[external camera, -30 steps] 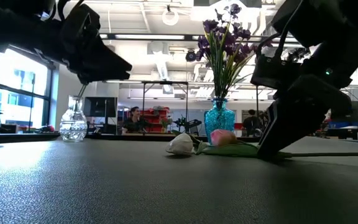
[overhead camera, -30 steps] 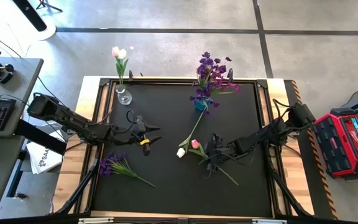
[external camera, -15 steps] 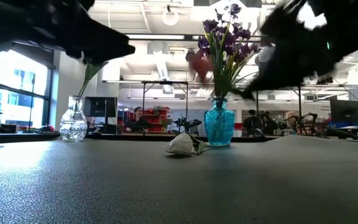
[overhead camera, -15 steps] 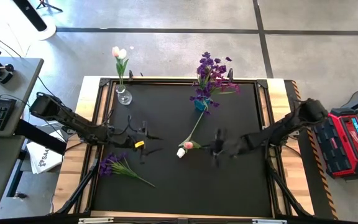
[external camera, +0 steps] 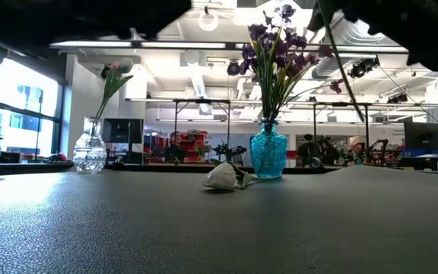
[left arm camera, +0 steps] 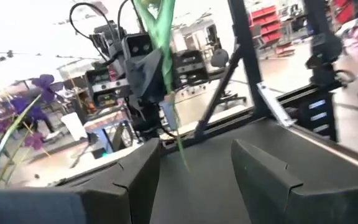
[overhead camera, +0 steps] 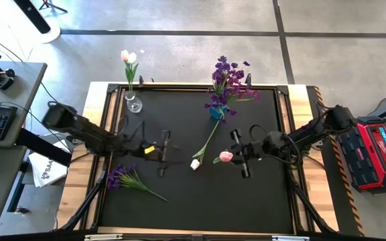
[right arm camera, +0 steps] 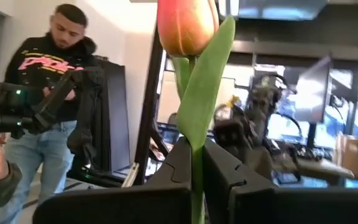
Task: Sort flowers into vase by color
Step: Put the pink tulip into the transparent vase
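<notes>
The right gripper [overhead camera: 241, 154] is over the black mat [overhead camera: 179, 201], right of its middle, with its fingers [right arm camera: 229, 165] pressed together on the green stem of a pink tulip [overhead camera: 226, 156]; in the right wrist view the bud stands above the clamped fingers with a long leaf beside it. From the table-height camera the tulip's stem shows as a thin line slanting up off the mat, so this flower is lifted clear of the surface. The left gripper [overhead camera: 163, 151] is over the mat left of its middle, its fingers [left arm camera: 263, 174] standing apart with nothing between them; through that gap the left wrist camera sees the other arm carrying the stem. A white tulip [overhead camera: 195, 163] lies on the mat near its centre, between the two grippers, its stem running toward the blue vase [overhead camera: 216, 112] at the far edge. That vase holds a bunch of purple flowers [overhead camera: 228, 79]. A clear glass vase [overhead camera: 133, 102] near the far left corner holds a white and a pink tulip [overhead camera: 128, 57]. Another purple flower bunch [overhead camera: 122, 177] lies flat by the left edge toward the near side. A person in a dark hoodie [right arm camera: 55, 93] stands beyond the table.
</notes>
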`<move>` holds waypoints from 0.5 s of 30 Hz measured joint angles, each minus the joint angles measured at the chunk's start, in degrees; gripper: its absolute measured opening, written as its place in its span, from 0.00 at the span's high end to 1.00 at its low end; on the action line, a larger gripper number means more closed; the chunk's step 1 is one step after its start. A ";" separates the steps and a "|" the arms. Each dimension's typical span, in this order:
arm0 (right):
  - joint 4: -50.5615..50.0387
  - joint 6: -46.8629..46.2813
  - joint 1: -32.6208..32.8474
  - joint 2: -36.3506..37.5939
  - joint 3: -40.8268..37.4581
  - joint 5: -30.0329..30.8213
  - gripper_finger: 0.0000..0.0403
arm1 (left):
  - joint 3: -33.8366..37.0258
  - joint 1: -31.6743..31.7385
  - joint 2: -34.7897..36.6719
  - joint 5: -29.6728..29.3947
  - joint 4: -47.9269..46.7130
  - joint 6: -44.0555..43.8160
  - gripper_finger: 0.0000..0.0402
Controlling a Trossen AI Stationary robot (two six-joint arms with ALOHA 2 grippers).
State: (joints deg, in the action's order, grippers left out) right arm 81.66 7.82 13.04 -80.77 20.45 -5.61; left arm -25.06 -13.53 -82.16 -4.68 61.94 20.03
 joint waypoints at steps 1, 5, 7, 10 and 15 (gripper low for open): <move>-0.21 0.60 0.02 0.00 0.68 -0.61 1.00 | -1.59 0.63 -2.17 0.33 0.70 0.75 0.54; -0.32 2.56 0.17 0.00 2.70 -1.48 1.00 | -9.28 3.21 -10.89 4.04 1.94 3.26 0.54; -1.25 3.39 0.17 0.00 3.15 -1.49 1.00 | -13.68 4.23 -14.85 5.37 1.94 3.50 0.54; -1.89 3.60 0.07 0.00 3.18 -1.45 1.00 | -20.42 5.14 -19.93 5.56 1.84 2.72 0.54; -2.69 2.99 0.11 0.00 3.21 -1.33 1.00 | -28.20 5.94 -24.68 5.49 1.63 0.68 0.54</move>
State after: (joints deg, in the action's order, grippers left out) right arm 78.96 10.81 13.15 -80.77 23.66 -6.94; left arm -53.26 -7.60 -106.85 0.82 63.57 20.71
